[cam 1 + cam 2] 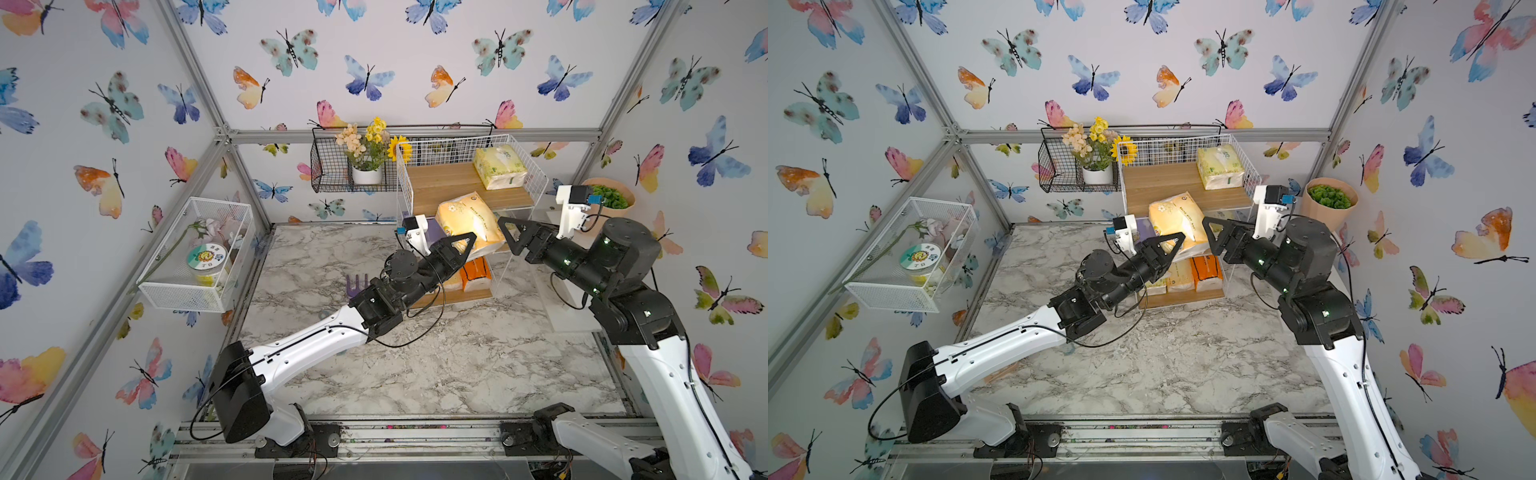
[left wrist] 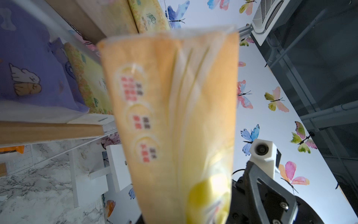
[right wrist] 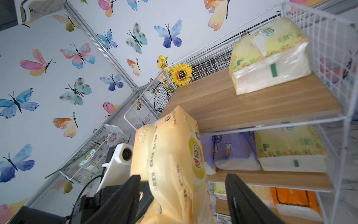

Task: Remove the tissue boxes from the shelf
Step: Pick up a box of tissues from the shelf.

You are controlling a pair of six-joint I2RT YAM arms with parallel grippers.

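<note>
Centre of both top views: the left gripper [image 1: 468, 240] is closed on the lower end of a peach-orange plastic-wrapped tissue pack [image 1: 465, 216]. The pack hangs tilted in the air in front of the middle tier, clear of the boards. In the left wrist view it fills mid-frame, blurred, and that gripper's own fingers are out of frame. The grip is therefore read from the top views and from the pack having no other support.

Just right of the pack: the right gripper [image 3: 183, 182] stands wide, one black finger on each side. At lower centre of the right wrist view, a gap shows on the right-hand side. Contact on the other side cannot be told.

Right of centre: the three-tier shelf of white wire grid and light wooden boards [image 1: 440, 183].
- Top tier: a pale yellow tissue pack [image 1: 500, 166].
- Middle tier: a purple tissue pack [image 3: 230, 149] beside a yellow-green tissue pack [image 3: 290, 147].
- Bottom tier: a bright orange tissue pack [image 1: 477, 269], partly hidden.

Judged step: a hand-over at the shelf front, with the left side carrying. Most packs are not yet removed.

Next move, as judged:
- The right arm backs straight off without brushing the wrapper.
- The left arm carries the pack toward the lower left and sets it on the grey-veined marble tabletop [image 1: 415, 374].

The pack is soft and held by one end, so it may sag or slip.
</note>
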